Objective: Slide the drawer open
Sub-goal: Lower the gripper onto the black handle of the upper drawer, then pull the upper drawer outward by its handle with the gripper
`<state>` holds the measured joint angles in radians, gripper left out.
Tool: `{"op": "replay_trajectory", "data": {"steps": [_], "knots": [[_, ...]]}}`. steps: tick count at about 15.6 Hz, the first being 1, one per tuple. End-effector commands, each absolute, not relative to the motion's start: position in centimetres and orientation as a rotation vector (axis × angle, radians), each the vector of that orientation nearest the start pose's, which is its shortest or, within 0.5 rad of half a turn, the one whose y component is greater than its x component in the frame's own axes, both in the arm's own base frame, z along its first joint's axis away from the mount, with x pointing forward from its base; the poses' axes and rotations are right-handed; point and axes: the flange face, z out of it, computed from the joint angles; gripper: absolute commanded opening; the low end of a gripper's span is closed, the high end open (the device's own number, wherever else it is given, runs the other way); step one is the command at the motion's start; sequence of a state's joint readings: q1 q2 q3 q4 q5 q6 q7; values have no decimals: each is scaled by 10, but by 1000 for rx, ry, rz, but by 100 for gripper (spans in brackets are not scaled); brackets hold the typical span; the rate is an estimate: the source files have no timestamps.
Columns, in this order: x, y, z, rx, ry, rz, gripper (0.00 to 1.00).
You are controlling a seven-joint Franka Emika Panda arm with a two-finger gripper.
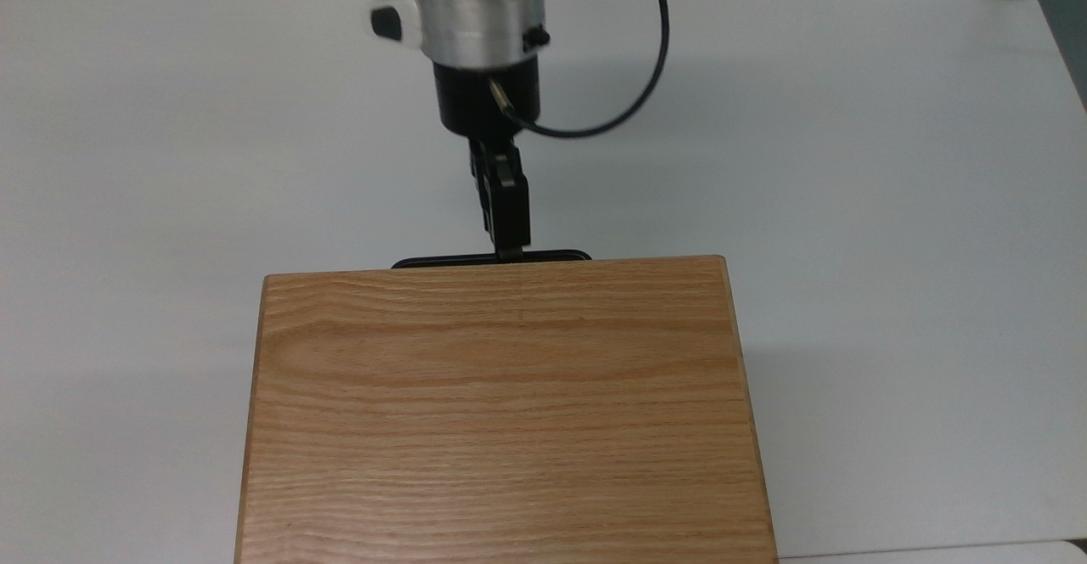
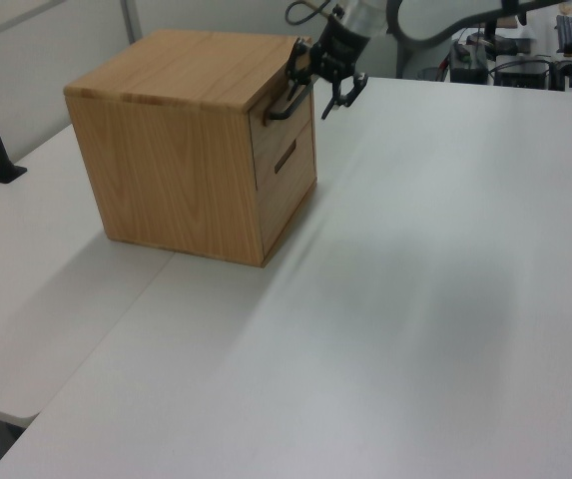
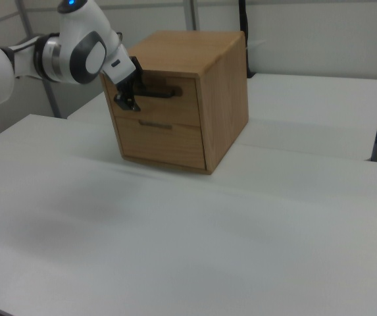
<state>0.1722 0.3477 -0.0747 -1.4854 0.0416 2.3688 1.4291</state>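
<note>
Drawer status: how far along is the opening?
Done: the tool has reached the black bar handle of the top drawer. In hand: it sits at the handle, fingers one above and one below the bar, not visibly clamped. Left: the drawer front lies flush with the cabinet, so gripping and sliding it out remain.

One cabinet [image 3: 221,99] with two drawers: upper [image 3: 178,105], lower [image 3: 165,141]. One gripper [image 2: 323,88]. One table [image 1: 849,165].

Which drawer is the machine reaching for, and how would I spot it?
Find the wooden cabinet on the white table. Its front has two drawers; the top drawer is the one, where the end effector sits. It has a long black bar handle, the lower only a slot.
</note>
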Motion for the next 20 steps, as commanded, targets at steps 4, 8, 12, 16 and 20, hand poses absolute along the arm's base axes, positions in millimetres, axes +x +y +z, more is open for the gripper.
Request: {"op": "replay_trajectory", "data": {"steps": [4,8,12,16,20], "knots": [[717,80,531,-2013,1694,-586,38],[709,77,545,-2003,1684,-594,22],[683,69,548,-2015,1696,-567,21],[657,63,547,-2084,1656,-558,20],[653,60,543,-2113,1641,-556,19]]}}
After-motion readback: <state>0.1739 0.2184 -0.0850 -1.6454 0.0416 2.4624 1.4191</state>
